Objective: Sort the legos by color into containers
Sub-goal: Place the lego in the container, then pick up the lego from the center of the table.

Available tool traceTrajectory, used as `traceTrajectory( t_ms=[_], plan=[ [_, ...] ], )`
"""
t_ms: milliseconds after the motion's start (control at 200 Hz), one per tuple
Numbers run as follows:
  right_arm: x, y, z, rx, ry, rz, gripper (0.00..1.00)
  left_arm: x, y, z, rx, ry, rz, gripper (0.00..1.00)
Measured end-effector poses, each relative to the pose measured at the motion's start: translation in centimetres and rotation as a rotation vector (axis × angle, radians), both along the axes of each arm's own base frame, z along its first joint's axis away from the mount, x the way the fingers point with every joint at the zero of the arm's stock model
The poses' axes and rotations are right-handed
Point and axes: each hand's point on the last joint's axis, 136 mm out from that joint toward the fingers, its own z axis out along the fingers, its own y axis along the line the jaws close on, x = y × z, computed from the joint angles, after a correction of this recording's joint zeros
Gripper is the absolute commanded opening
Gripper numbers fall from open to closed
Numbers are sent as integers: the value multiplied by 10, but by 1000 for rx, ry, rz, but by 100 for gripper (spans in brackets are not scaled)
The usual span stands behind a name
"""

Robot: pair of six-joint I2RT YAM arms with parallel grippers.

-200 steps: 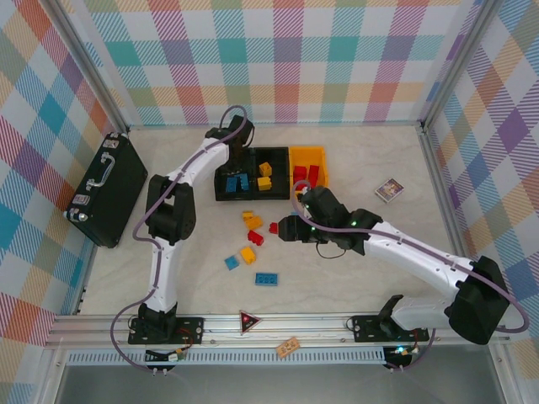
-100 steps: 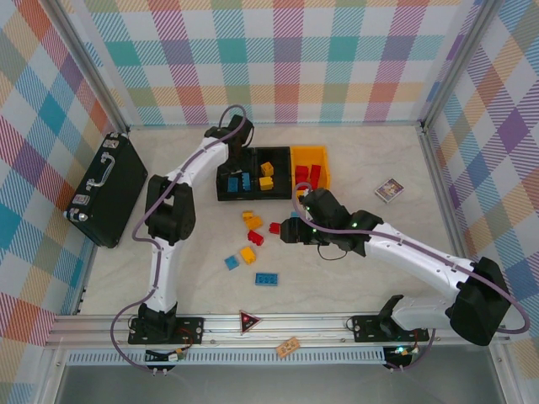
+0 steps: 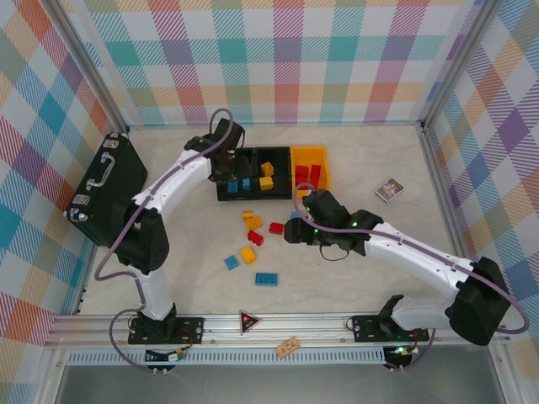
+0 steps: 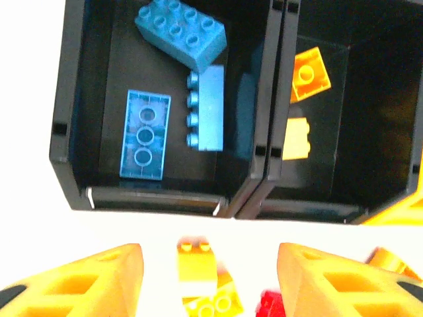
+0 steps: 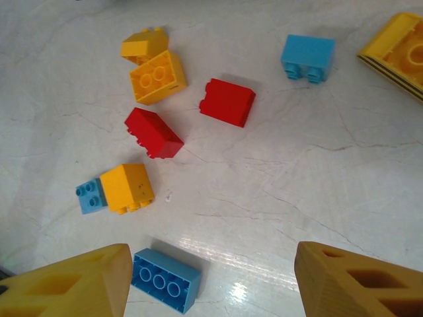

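The containers stand in a row: a left black bin (image 3: 229,195) with three blue legos (image 4: 146,134), a middle black bin (image 3: 264,196) with two yellow ones (image 4: 309,72), and a yellow-orange bin (image 3: 308,153) with red ones (image 3: 306,175). My left gripper (image 3: 227,151) hangs open and empty over the back of the left bin (image 4: 66,132). Loose legos lie in front: yellow (image 3: 251,220), red (image 3: 275,227), red (image 3: 255,237), blue (image 3: 267,279). My right gripper (image 3: 289,231) hovers open above them, with a blue brick (image 5: 165,279) beside its left finger and nothing between the fingers.
A large black case (image 3: 105,189) with a silver handle lies at the left wall. A small card box (image 3: 388,190) sits at the right. A tan wooden block (image 3: 289,346) rests on the front rail. Bare tabletop lies right of the loose bricks.
My left gripper opened and drew back up from the left black bin, leaving a blue brick inside. The right gripper shifted slightly, showing a little more of the red brick.
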Motion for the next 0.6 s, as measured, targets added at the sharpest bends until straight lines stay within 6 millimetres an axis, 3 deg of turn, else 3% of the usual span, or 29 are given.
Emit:
traceTrajectory(
  t_ms=[250, 600],
  plan=[
    [18, -4, -15, -92, 56, -70, 65, -54, 1, -9, -72, 27, -57, 56],
    [64, -1, -50, -221, 139, -153, 65, -127, 6, -14, -198, 33, -114, 57]
  ],
)
